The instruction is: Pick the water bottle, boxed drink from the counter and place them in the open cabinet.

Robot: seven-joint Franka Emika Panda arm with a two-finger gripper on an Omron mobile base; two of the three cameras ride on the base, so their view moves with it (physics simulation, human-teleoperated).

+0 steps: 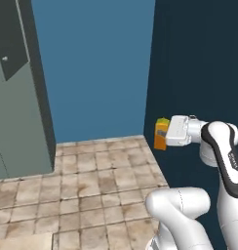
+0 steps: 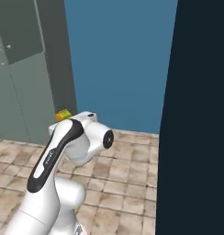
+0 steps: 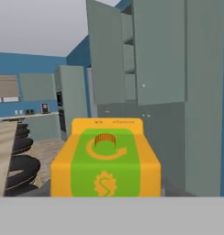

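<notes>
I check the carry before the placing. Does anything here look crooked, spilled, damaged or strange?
Nothing stands out. The boxed drink sits in the gripper in the air above the tiled floor, intact, with nothing spilled. The open cabinet stands ahead with its door swung out.

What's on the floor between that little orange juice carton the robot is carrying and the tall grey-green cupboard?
Nothing: in the left base view, only bare tiled floor lies between the boxed drink, held at the gripper, and the open cabinet.
</notes>
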